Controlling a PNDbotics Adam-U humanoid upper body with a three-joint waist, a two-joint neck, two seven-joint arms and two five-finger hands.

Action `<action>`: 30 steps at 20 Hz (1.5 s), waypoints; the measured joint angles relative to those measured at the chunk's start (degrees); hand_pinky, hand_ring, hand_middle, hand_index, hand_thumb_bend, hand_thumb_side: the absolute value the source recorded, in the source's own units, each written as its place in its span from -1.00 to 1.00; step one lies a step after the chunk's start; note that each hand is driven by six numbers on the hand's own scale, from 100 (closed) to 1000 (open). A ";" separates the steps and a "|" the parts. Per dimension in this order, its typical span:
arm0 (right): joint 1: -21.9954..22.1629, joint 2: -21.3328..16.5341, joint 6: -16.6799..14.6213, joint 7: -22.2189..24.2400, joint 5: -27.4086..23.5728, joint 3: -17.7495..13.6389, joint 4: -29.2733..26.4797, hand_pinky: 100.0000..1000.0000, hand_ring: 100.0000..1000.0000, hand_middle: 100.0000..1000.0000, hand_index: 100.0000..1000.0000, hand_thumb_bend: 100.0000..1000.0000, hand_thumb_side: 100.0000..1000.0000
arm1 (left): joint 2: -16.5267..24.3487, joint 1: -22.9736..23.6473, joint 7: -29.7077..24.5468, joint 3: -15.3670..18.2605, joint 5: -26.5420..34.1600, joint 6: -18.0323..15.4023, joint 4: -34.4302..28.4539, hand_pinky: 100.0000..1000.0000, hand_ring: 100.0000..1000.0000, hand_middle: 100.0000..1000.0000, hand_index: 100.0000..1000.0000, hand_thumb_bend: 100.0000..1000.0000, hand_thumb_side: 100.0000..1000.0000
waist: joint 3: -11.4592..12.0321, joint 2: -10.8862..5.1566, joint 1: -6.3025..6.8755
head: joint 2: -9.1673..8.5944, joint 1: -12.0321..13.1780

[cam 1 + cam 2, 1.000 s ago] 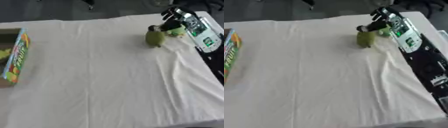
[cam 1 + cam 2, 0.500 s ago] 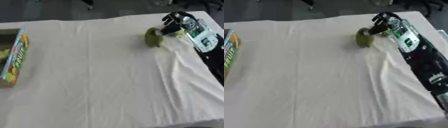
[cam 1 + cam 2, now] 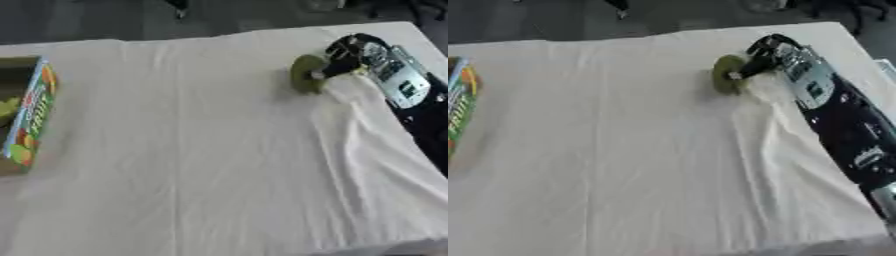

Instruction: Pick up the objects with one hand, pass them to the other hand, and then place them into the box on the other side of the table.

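The robot's black and silver right arm [image 3: 842, 125] reaches in from the lower right edge toward the far right of the view, its black right hand [image 3: 765, 54] extended at the end with fingers [image 3: 745, 69] curled and touching a rounded olive-green object [image 3: 726, 75].

Worktop [image 3: 201, 165] covered edge to edge by a creased white cloth [image 3: 219, 125]. On it: colourful open box [image 3: 26, 120] at the left edge, green rounded object [image 3: 306, 74] at the far right, touching the right hand [image 3: 343, 55].
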 measured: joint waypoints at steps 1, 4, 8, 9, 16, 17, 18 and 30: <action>-0.17 0.28 -0.04 -0.01 0.00 0.03 0.45 0.61 0.56 0.39 0.60 0.19 -0.50 | -0.01 0.01 0.01 0.00 -0.01 0.02 0.00 0.19 0.38 0.26 0.49 -0.20 -0.10 | 0.00 0.04 0.01 | 0.00 0.00; -0.26 0.86 -0.40 0.10 -0.06 0.07 1.72 0.61 0.56 0.38 0.60 0.19 -0.50 | -0.01 0.05 0.04 0.00 -0.03 0.05 0.01 0.19 0.38 0.26 0.49 -0.20 -0.10 | 0.07 0.08 0.04 | 0.00 0.00; -0.78 1.33 -0.70 0.34 -0.40 0.07 3.16 0.60 0.55 0.38 0.60 0.17 -0.51 | -0.04 0.06 0.07 0.00 -0.04 0.09 0.02 0.19 0.38 0.26 0.49 -0.21 -0.09 | 0.24 0.26 0.14 | 0.00 0.00; -0.83 1.37 -0.72 0.35 -0.47 0.07 3.54 0.61 0.56 0.38 0.60 0.17 -0.51 | -0.05 0.06 0.08 0.00 -0.04 0.09 0.02 0.19 0.38 0.26 0.49 -0.21 -0.09 | 0.35 0.33 0.14 | 0.00 0.00; -1.70 2.00 -0.17 -1.05 1.06 -0.13 5.95 0.58 0.50 0.27 0.54 0.03 -0.66 | -0.52 0.06 0.09 0.00 -0.05 0.10 0.02 0.19 0.38 0.25 0.48 -0.23 -0.08 | 0.69 0.57 0.19 | 0.00 0.00; -1.72 2.14 -0.04 -1.46 1.18 -0.33 6.07 0.57 0.49 0.23 0.52 0.01 -0.69 | -0.52 0.06 0.09 0.00 -0.05 0.11 0.02 0.19 0.38 0.25 0.48 -0.23 -0.08 | 0.72 0.57 0.19 | 0.00 0.00; -1.72 2.24 0.05 -1.87 1.18 -0.44 6.14 0.56 0.44 0.15 0.47 -0.02 -0.78 | -0.52 0.06 0.10 0.00 -0.05 0.12 0.02 0.19 0.38 0.26 0.48 -0.24 -0.08 | 0.72 0.57 0.19 | 0.00 0.00; -1.33 2.29 0.34 -8.48 -4.30 -0.35 3.74 0.47 0.15 -0.32 0.06 -0.74 -1.00 | -0.53 0.06 0.11 0.00 -0.05 0.24 0.02 0.20 0.39 0.26 0.48 -0.28 -0.06 | 0.65 0.57 0.43 | -0.01 0.01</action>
